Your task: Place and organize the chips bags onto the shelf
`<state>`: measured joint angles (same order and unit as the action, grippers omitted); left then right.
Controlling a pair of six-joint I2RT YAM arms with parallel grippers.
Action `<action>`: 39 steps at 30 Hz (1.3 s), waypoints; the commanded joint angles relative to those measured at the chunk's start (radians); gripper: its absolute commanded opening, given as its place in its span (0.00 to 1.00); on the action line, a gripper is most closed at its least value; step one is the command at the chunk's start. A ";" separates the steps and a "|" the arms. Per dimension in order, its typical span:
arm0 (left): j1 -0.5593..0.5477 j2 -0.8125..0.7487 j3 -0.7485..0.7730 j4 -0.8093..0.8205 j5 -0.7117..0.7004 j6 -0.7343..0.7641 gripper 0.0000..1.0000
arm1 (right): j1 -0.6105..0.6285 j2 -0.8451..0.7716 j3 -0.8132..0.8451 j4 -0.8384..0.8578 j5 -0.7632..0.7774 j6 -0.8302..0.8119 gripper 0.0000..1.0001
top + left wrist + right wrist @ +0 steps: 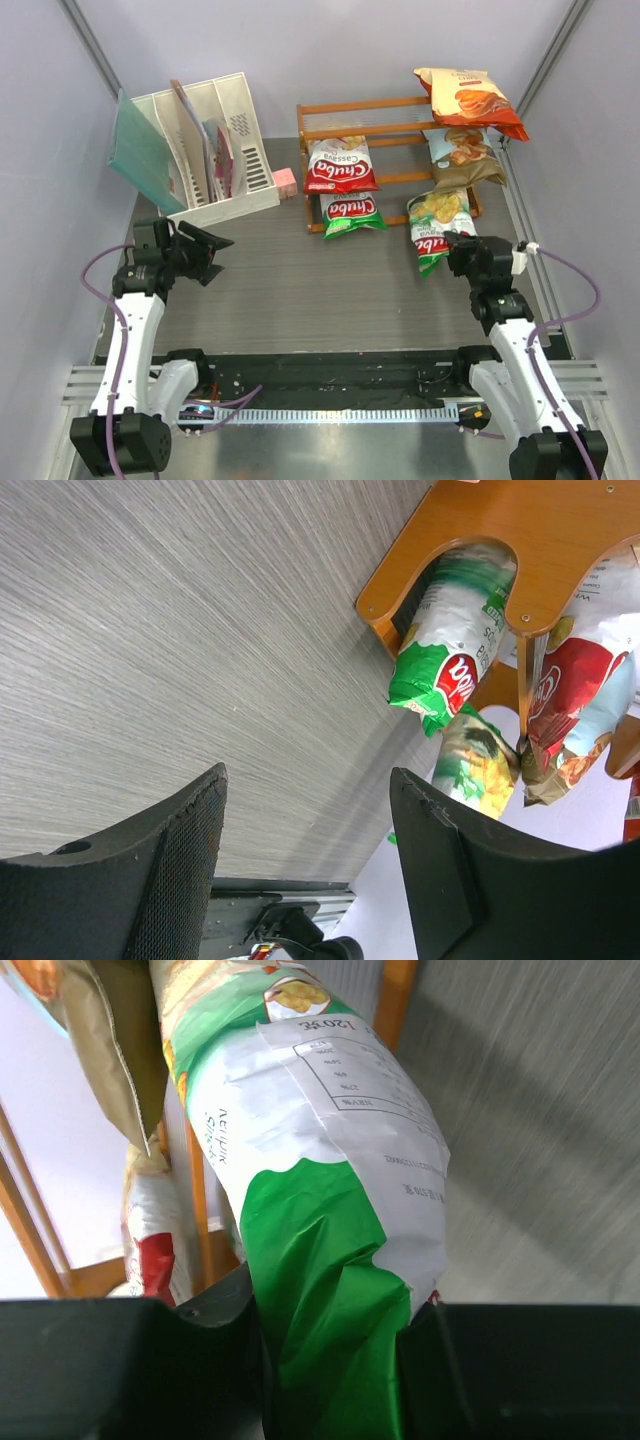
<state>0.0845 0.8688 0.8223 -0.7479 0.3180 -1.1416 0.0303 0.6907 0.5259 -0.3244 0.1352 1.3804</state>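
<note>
While the right gripper [453, 243] pinched the near end of a green bag [430, 222], the bag's long axis ran straight away from the jaws toward the shelf [360, 105], its far end lying at the right end of the bottom tier. The left gripper [213, 255] hung spread beside the organizer [215, 150], well apart from the shelf, so the right arm was nearer. Below lay the flat grey table [300, 290]. Other bags [340, 165] sat on the tiers, and the top tier's left stood bare.
</note>
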 commanded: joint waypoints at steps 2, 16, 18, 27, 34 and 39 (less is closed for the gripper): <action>-0.008 0.016 0.028 0.044 0.009 0.014 0.66 | -0.007 0.039 -0.194 0.457 -0.042 0.193 0.01; -0.009 0.038 0.047 0.030 -0.002 0.034 0.65 | -0.082 0.420 -0.127 0.857 -0.166 0.105 0.01; -0.009 0.041 0.047 0.032 0.000 0.032 0.65 | -0.110 0.475 -0.090 0.863 -0.180 0.097 0.01; -0.009 0.052 0.071 0.030 -0.005 0.040 0.65 | -0.208 0.662 0.110 0.766 -0.289 -0.083 0.01; -0.009 0.059 0.080 0.016 -0.014 0.052 0.65 | -0.222 0.858 0.149 0.962 -0.387 0.040 0.01; -0.009 0.062 0.089 0.009 -0.020 0.057 0.65 | -0.221 0.886 0.165 0.956 -0.312 0.048 0.01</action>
<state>0.0780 0.9310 0.8680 -0.7460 0.3073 -1.1118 -0.1871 1.5940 0.6487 0.5228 -0.2119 1.3956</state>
